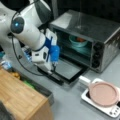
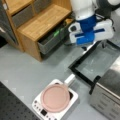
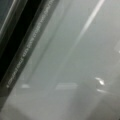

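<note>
Tool (image 1: 53, 67) tips blurred against lowered oven door (image 1: 65, 69), grip fully open

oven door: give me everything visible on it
The oven door is folded fully down, lying flat in front of the silver toaster oven. It has a black frame around a grey glass pane, shown too in a front view. The wrist view shows the pane and the frame's white lettering. The gripper sits at its outer edge; contact is unclear.

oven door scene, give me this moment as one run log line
pincer: low over open oven door | oven: teal bowl inside | pink pan: on white cooker | wooden drawers: one open
</note>
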